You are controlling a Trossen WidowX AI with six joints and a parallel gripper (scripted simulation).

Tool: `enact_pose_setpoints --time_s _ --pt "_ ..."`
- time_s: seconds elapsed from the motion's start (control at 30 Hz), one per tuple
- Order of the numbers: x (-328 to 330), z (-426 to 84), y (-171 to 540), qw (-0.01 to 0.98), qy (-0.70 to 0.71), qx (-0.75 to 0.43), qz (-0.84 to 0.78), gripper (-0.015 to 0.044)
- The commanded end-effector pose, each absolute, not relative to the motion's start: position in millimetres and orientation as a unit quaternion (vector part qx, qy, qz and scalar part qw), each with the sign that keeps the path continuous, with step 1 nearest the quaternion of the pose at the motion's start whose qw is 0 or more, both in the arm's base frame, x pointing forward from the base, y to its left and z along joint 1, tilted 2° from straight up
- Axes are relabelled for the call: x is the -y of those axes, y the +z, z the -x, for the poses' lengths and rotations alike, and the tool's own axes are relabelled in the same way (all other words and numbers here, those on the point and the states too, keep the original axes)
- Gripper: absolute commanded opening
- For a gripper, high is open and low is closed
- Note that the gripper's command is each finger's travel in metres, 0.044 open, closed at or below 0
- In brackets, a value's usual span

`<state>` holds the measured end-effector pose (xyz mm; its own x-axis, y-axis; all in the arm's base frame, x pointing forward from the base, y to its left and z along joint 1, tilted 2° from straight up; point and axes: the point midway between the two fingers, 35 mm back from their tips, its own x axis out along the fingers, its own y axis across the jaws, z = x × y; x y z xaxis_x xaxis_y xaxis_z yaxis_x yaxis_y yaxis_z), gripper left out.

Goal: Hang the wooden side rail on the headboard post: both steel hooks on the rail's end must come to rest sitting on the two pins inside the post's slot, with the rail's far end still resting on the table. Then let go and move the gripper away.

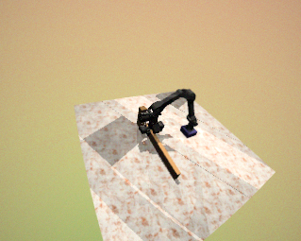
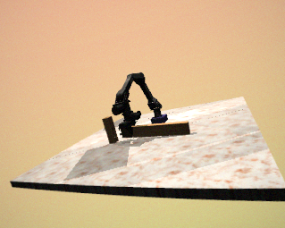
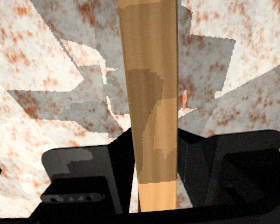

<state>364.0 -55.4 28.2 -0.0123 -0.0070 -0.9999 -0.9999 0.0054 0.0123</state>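
Observation:
The wooden post point(image 1: 142, 110) point(image 2: 110, 130) stands upright on the table, leaning a little in the exterior view. The long wooden rail point(image 1: 164, 153) point(image 2: 164, 129) point(image 3: 151, 45) lies low and roughly level, its near end close to the post. In the exterior view a narrow gap shows between post and rail. My gripper point(image 1: 150, 128) point(image 2: 127, 129) point(image 3: 148, 128) is shut on the rail near its post-side end, one finger on each side. The hooks, the slot and the pins cannot be made out. Whether the rail's far end touches the table is unclear.
The arm's blue base point(image 1: 189, 131) point(image 2: 159, 119) stands on the marbled table point(image 1: 131, 192) point(image 2: 222, 164), beside the rail. The arm arches from it towards the post. Large grey shadow patches lie near the post.

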Motion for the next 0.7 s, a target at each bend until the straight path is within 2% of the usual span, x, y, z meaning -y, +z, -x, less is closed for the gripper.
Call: enact_pose_setpoints --time_s 0.0,0.67 --pt "56.9 -365.0 29.2 0.497 0.498 -0.504 0.500 0.0000" --pt "58.8 -364.3 29.9 0.497 0.498 -0.504 0.500 0.0000"
